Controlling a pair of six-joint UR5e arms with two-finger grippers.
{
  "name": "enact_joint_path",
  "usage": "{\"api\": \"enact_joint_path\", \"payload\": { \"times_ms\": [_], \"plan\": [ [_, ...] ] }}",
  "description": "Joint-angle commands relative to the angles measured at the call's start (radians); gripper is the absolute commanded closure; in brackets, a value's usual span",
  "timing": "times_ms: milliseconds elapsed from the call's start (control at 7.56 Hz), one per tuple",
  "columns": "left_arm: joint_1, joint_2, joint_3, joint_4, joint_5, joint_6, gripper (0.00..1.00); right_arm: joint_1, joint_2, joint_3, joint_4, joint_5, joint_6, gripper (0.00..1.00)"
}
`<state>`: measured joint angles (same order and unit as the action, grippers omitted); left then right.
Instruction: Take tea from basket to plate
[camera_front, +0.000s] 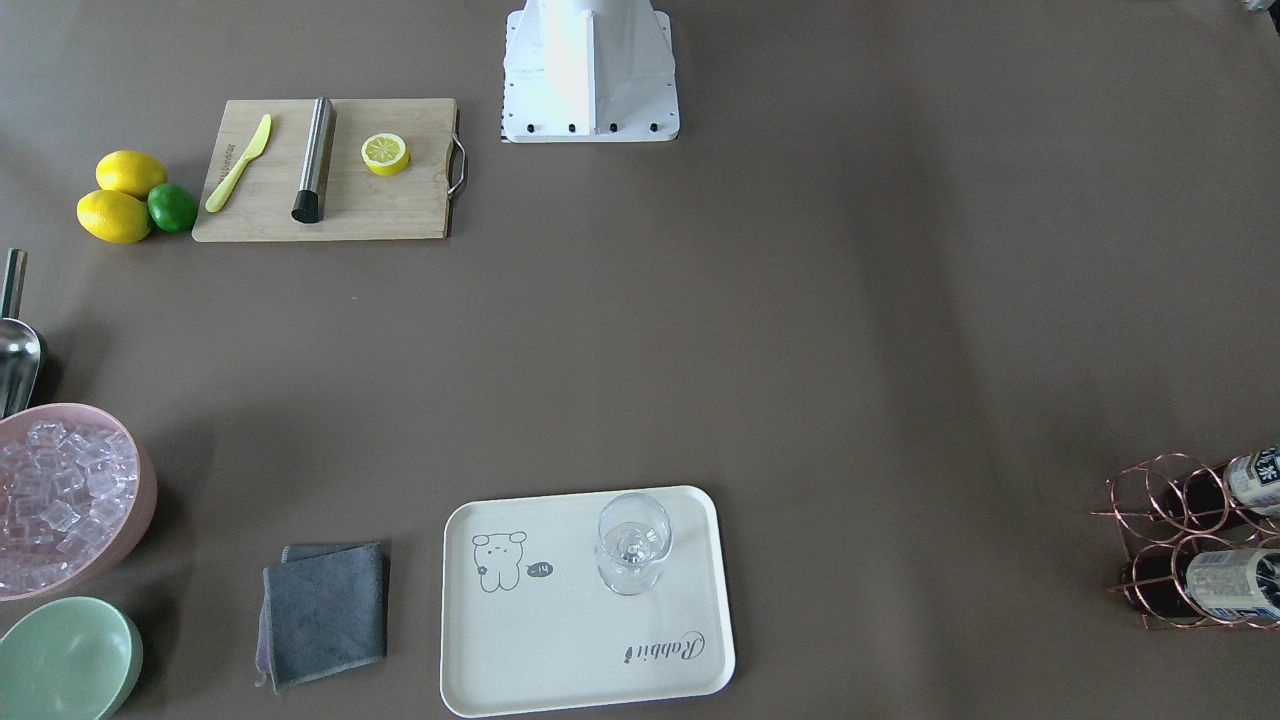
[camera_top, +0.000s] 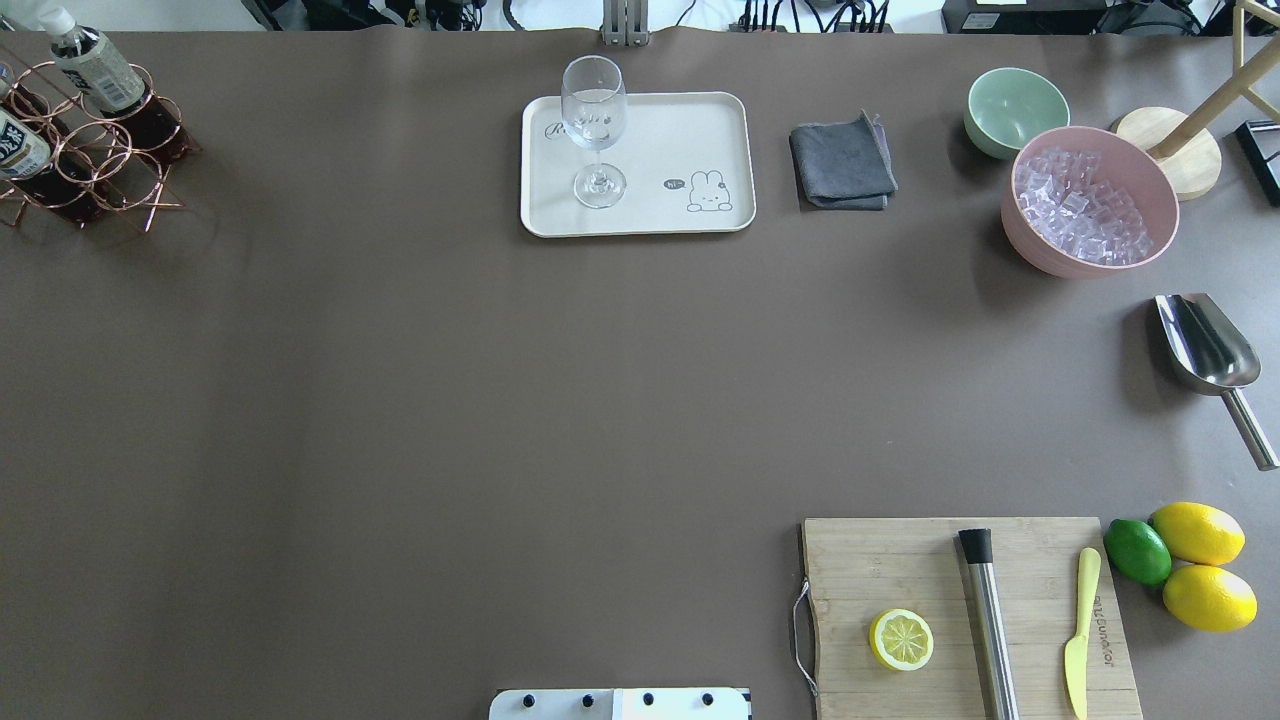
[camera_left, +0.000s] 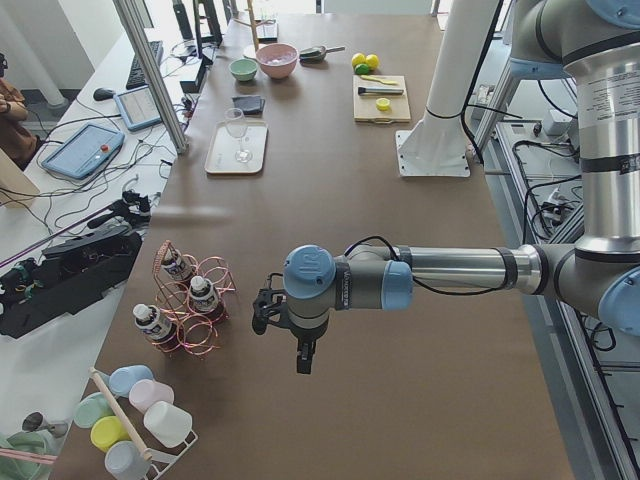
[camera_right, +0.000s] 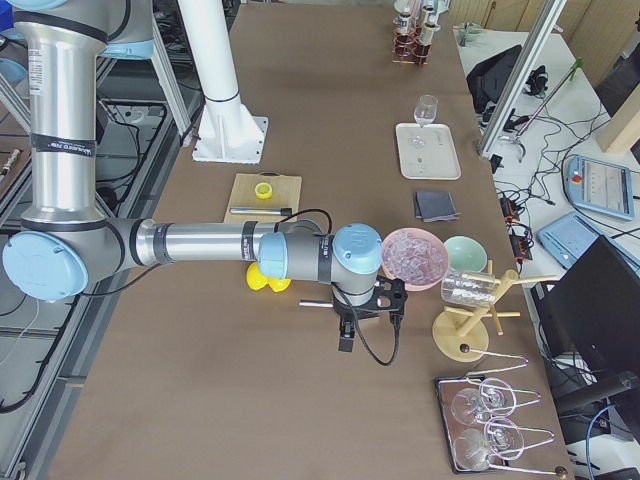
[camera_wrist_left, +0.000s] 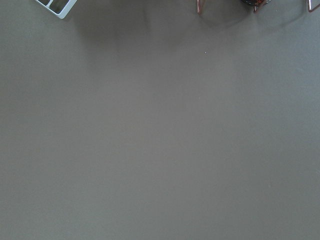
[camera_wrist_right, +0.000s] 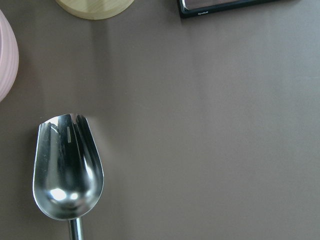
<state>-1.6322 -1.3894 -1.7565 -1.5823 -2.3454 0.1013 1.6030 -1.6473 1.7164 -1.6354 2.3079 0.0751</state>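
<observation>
The brown table (camera_top: 400, 400) is being overhung by both arms, the left gripper (camera_left: 266, 308) near the basket (camera_top: 120, 190) and the right gripper (camera_right: 388, 298) above a steel scoop (camera_wrist_right: 67, 165); both pairs of fingers are apart. The plate (camera_top: 680, 120) is being kept well apart from the basket, where the tea (camera_top: 95, 65) is being held in copper rings. Two hazards are being judged likely: the light rack being dragged by a snagging bottle, and the glass (camera_top: 595, 110) on the plate being toppled by a close set-down.
</observation>
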Motion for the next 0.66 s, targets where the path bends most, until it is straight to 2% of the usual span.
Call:
{"api": "enact_joint_path", "payload": {
  "times_ms": [0, 529],
  "plan": [
    [0.0, 0.001, 0.0, 0.001, 0.001, -0.002, 0.02, 0.0, 0.001, 0.002, 0.0, 0.002, 0.002, 0.0],
    [-0.003, 0.009, -0.018, 0.002, 0.003, -0.002, 0.02, 0.0, 0.0, -0.001, 0.0, -0.001, -0.003, 0.0]
  ]
}}
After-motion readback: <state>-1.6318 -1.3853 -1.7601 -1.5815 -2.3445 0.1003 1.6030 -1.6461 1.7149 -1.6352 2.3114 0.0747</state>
